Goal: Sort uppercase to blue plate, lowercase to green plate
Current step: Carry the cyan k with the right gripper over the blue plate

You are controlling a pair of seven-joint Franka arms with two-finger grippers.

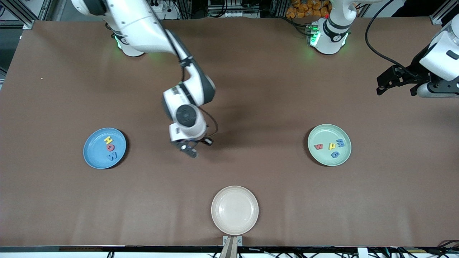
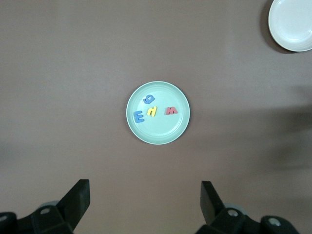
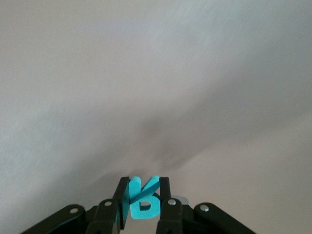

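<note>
Between the right hand's (image 3: pixel 142 202) pinching fingers, teal letter (image 3: pixel 144 201), lower part hidden; left hand (image 2: pixel 145 204) wide.

- A brown table surface (image 1: pixel 251 71) is seen, evenly lit.
- Cables (image 1: pixel 380 53) and metal framing (image 1: pixel 21 14) are seen along the table's edge by the bases.

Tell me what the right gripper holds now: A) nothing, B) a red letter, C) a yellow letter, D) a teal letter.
D: in the right wrist view, the right gripper is shut on the teal letter, pinched between its fingers above bare table.
</note>
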